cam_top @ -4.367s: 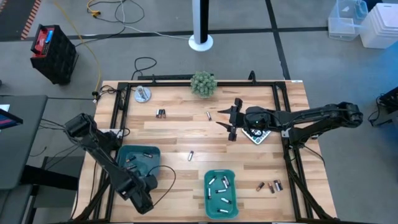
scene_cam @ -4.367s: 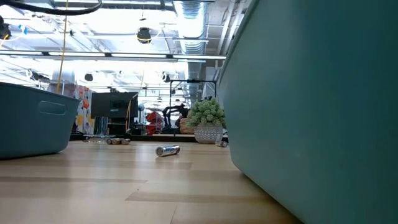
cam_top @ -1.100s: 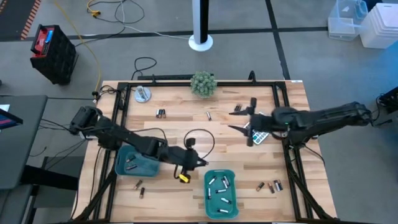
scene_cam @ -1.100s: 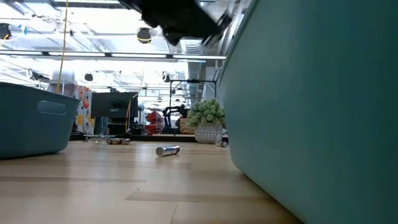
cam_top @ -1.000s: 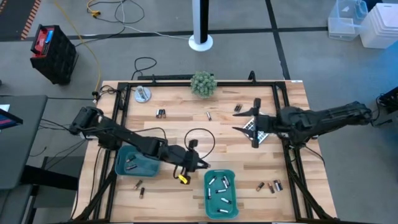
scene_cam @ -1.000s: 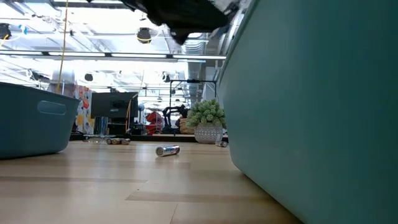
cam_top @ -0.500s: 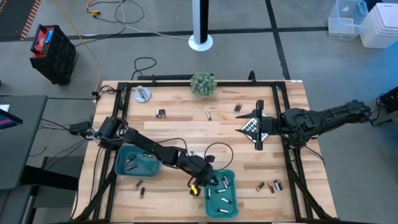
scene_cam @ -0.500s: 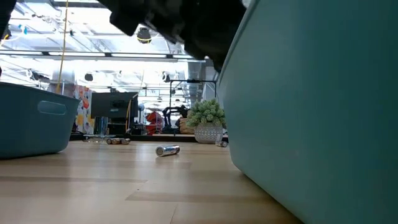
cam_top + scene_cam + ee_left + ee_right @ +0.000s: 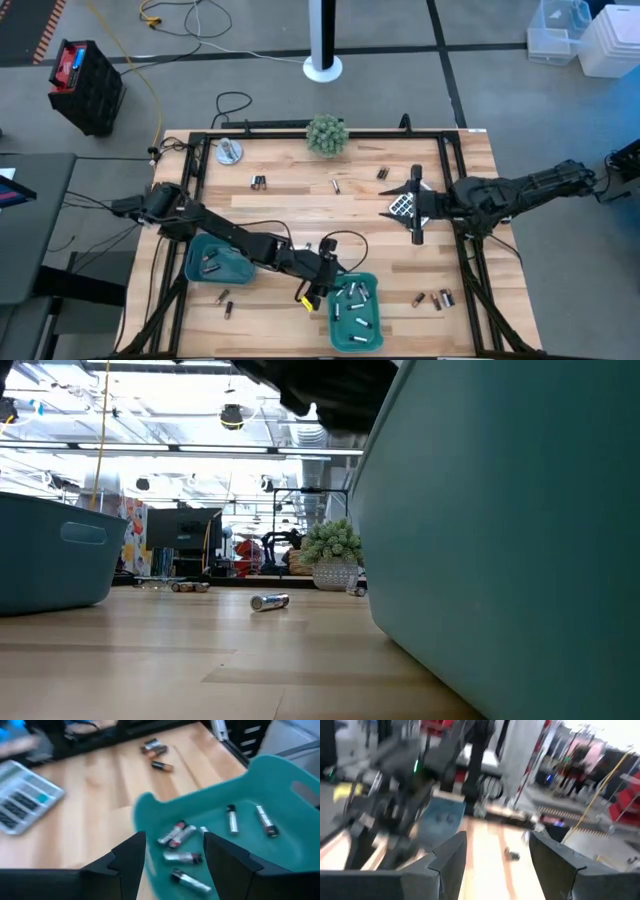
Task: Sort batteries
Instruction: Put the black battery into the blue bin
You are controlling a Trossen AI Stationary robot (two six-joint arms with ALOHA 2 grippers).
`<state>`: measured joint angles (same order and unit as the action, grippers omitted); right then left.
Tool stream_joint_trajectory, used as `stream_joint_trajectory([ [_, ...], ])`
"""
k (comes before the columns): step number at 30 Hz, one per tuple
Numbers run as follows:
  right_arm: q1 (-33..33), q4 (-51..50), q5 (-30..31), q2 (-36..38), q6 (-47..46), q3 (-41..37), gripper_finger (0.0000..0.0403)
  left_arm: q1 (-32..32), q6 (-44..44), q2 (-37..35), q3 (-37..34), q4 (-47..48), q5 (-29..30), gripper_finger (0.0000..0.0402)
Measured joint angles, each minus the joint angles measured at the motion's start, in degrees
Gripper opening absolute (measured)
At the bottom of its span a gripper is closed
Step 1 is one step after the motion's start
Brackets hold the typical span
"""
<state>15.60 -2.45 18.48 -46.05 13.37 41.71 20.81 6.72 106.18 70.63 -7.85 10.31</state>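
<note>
A: Currently, what is the tray count?

B: I count two teal trays from above: the left tray [image 9: 222, 262] and the right tray [image 9: 355, 311]. The left gripper [image 9: 322, 287] sits at the right tray's far-left corner, fingers spread, gripping nothing. The right gripper [image 9: 416, 205] waits over the calculator [image 9: 402, 206], fingers spread wide, also empty.

A: Batteries?

B: In the right tray I make out about seven batteries [image 9: 352, 293]; the left tray holds two or three, hard to tell exactly. Loose on the table: a pair [image 9: 259, 182] near the far left, one single [image 9: 336, 185] at far centre, two [image 9: 382, 173] just beyond the calculator, three [image 9: 434, 298] right of the right tray, and two [image 9: 224, 301] in front of the left tray.

A: Any differences between views?

B: The left wrist view shows the right tray's contents [image 9: 179, 834] individually, both silvery and dark cells. The low view shows tray walls, a plant [image 9: 333, 555] and several cells lying on the wood.
</note>
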Motion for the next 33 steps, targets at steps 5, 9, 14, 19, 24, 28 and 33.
stream_joint_trajectory([
  [5, 4.9, -8.3, 7.2, -0.5, -4.4, 0.0, 0.0232, -0.2, 0.9, -6.4, -7.5, -4.2, 3.4, 0.0196],
  [9, 8.8, -12.4, 10.7, -1.2, -10.3, 0.0, 0.0232, -1.7, -1.3, -11.5, -15.9, -11.3, 4.3, 0.0196],
  [14, 12.5, -19.5, 11.5, -3.5, -21.2, 0.0, 0.0232, -3.1, -2.7, -16.6, -23.3, -17.7, 5.0, 0.0196],
  [19, 16.2, -29.8, 11.2, -9.5, -36.0, 1.0, 0.0232, -4.3, -1.3, -19.7, -25.7, -17.2, 6.6, 0.0196],
  [24, 21.1, -35.5, 6.5, -17.1, -47.7, 3.9, 0.0232, -5.8, 0.1, -21.8, -25.8, -15.5, 6.7, 0.0196],
  [28, 25.8, -36.9, 0.8, -23.1, -54.1, 4.7, 0.0232, -6.8, 1.6, -22.5, -25.9, -13.4, 6.7, 0.0196],
  [33, 32.5, -37.0, -2.3, -28.7, -62.0, 5.0, 0.0232, -8.1, 1.6, -22.9, -25.9, -11.1, 6.7, 0.0196],
])
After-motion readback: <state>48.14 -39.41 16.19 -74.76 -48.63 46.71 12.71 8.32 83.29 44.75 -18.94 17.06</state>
